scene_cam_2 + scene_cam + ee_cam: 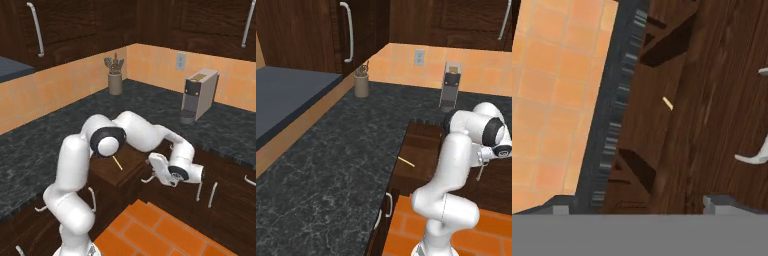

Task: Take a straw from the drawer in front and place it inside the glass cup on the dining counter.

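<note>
Straw lies flat inside the pulled-out drawer, a thin tan-yellow stick resting on the dark brown wooden floor of the drawer, near its left wall as the left base view shows it; the right base view has the same stick lying just below the arm's dark elbow joint, and the hand view catches a short piece of it against the wood. The drawer stands out from under the black speckled granite surface, above the orange tiled floor. The gripper hangs in front of the drawer's front edge, low and out over the floor, apart from the straw and touching nothing that can be made out; its jaws stand spread wide with nothing between them, and the two dark tips sit far apart at the bottom of the hand view. Curved silver handles show on the wood at the right of the hand view. On the granite surface farther back stand a tan utensil holder and a dark and silver coffee machine, below a wall socket. No writing or label can be read on anything.
</note>
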Tool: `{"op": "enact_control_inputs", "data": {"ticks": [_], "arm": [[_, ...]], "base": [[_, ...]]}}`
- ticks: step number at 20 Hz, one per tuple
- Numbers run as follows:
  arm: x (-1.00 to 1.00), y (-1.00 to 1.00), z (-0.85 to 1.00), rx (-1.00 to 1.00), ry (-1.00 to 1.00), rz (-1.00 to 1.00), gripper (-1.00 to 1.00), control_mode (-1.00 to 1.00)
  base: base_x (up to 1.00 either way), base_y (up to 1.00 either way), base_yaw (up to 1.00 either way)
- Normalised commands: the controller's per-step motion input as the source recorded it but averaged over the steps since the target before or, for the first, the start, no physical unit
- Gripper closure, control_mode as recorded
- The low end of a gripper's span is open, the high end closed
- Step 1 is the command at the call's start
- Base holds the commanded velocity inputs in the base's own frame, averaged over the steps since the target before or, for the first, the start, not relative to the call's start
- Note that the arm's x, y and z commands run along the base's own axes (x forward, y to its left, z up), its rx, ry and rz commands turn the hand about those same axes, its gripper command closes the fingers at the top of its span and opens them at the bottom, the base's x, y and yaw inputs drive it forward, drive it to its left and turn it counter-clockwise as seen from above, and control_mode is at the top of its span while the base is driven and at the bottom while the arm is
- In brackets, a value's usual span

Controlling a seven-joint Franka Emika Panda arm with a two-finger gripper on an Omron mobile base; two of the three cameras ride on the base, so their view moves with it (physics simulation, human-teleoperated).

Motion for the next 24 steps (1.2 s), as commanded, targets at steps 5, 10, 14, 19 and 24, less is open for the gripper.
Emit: {"op": "enact_control_inputs", "data": {"ticks": [5,10,14,19,24], "arm": [[0.15,0.63,0.72,-0.31,0.04,-0.04,-1.00,-1.00],[0.51,0.50,0.02,-0.21,0.26,0.00,-1.00,-1.00],[0.57,0.38,-0.06,-0.13,0.25,-0.01,-1.00,-1.00],[0.50,0.16,-0.26,-0.06,0.20,0.00,-1.00,-1.00],[0.35,0.00,-0.50,-0.03,0.12,0.00,-1.00,-1.00]], "base": [[0.00,0.00,0.00],[0.00,0.00,0.00],[0.00,0.00,0.00],[0.00,0.00,0.00],[0.00,0.00,0.00]]}}
